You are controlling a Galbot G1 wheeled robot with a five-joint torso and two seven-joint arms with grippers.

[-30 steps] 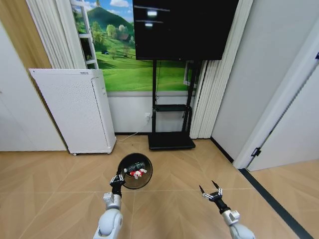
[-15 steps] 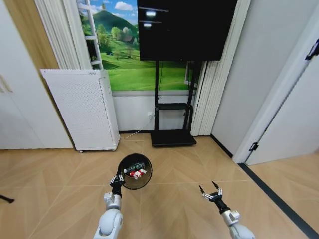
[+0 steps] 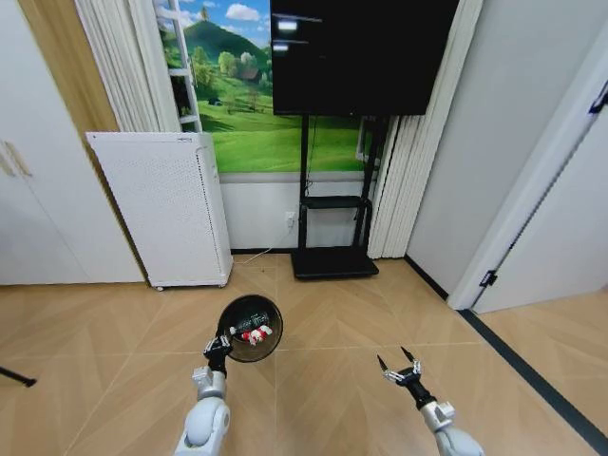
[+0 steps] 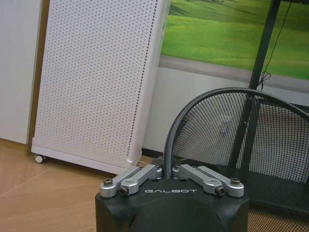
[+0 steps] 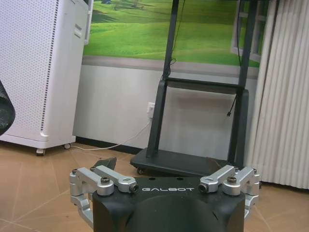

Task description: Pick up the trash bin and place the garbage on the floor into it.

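Black wire-mesh round trash bin [image 3: 250, 329] with a rolled rim hangs above the light tan herringbone parquet floor [image 3: 342, 323], lifted by the left gripper [image 3: 219, 344], whose jaws are clenched on the rim at about the bin's seven o'clock in the head view. The bin's mouth tilts toward the camera, and inside it lies the garbage [image 3: 249, 333]: a clear bottle with a green label beside small red and white pieces. In the left wrist view the left gripper's silver fingers [image 4: 137, 178] close together on the dark rolled rim, with the mesh wall of the bin [image 4: 251, 145] curving up past them. Beyond the bin, at roughly eleven o'clock from it, stands a tall white perforated box-shaped appliance [image 3: 169, 209] on small casters against the wall. At about one o'clock from the bin a black television stand [image 3: 332, 228] carries a dark screen in front of a green landscape mural. The right gripper [image 3: 397, 366] hovers over bare floor at the bin's four o'clock, well apart from it, its jaws released and spread wide, grasping nothing; in the right wrist view the right gripper's silver fingers [image 5: 107, 181] sit splayed to either side.
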